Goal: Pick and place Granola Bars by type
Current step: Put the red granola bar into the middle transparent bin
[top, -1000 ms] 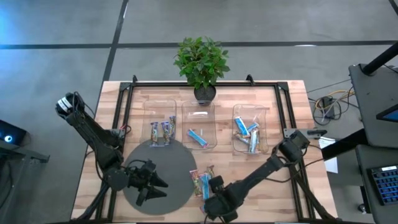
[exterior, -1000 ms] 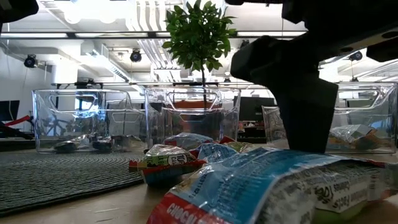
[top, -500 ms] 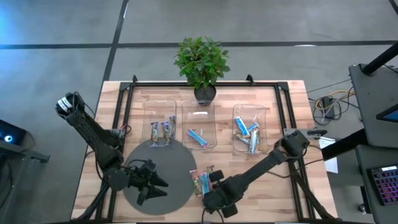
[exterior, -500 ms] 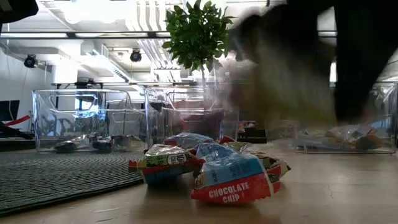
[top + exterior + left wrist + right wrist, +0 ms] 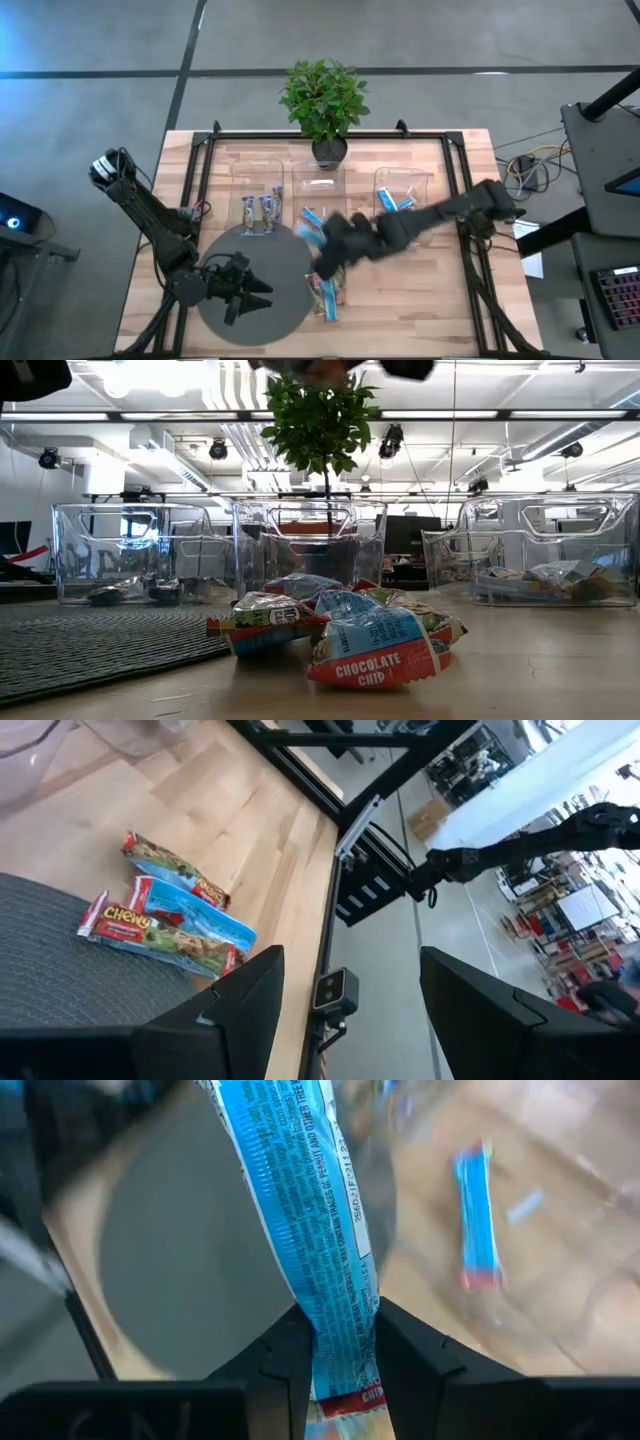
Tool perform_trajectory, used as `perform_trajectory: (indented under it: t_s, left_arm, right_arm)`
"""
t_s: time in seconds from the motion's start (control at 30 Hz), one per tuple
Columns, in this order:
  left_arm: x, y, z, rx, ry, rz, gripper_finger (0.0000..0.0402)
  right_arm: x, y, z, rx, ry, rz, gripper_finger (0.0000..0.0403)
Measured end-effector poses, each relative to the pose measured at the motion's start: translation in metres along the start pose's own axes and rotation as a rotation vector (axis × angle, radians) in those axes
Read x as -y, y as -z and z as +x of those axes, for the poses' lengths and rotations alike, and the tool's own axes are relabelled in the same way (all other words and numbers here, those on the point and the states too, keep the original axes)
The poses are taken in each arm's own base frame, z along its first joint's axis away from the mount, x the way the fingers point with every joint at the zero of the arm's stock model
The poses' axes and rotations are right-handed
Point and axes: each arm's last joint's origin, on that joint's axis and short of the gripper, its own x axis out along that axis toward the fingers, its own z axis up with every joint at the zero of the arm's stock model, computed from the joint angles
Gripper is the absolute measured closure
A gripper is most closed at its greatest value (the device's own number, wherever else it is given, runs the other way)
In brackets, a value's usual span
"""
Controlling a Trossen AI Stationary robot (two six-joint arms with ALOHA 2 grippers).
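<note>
The right gripper (image 5: 338, 1342) is pinching a blue-and-white granola bar (image 5: 306, 1210) by one end, its jaws closed tight on the wrapper so that the rest of the bar is sticking out ahead of the fingertips. A second ago this gripper was down at the near edge of the table beside the loose pile; it is now swinging up and away toward the middle clear tray (image 5: 320, 200), blurred in the high view, and is hanging just short of that tray. Beyond the jaws in the right wrist view, another blue bar (image 5: 476, 1220) is lying inside the tray, and the round grey mat (image 5: 250, 285) is showing to the other side.

The loose pile of bars (image 5: 335, 635) is lying on the wood, now well behind the right jaws; the large blue wrapper that filled the low view earlier is gone from there.

The left gripper (image 5: 255, 292) is hovering over the grey mat, jaws spread wide and empty, unchanged.
</note>
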Motion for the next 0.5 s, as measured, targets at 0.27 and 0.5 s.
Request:
perform_trajectory:
  t_s: [0.27, 0.5]
  left_arm:
    - [-0.001, -0.001, 0.001, 0.021, -0.011, -0.074, 0.0186]
    - [-0.001, -0.001, 0.001, 0.021, -0.011, -0.061, 0.0186]
  right_arm:
    - [0.060, -0.075, 0.062, 0.053, 0.116, 0.381, 0.0303]
    - [0.091, -0.071, 0.126, -0.145, 0.233, 0.421, 0.0288]
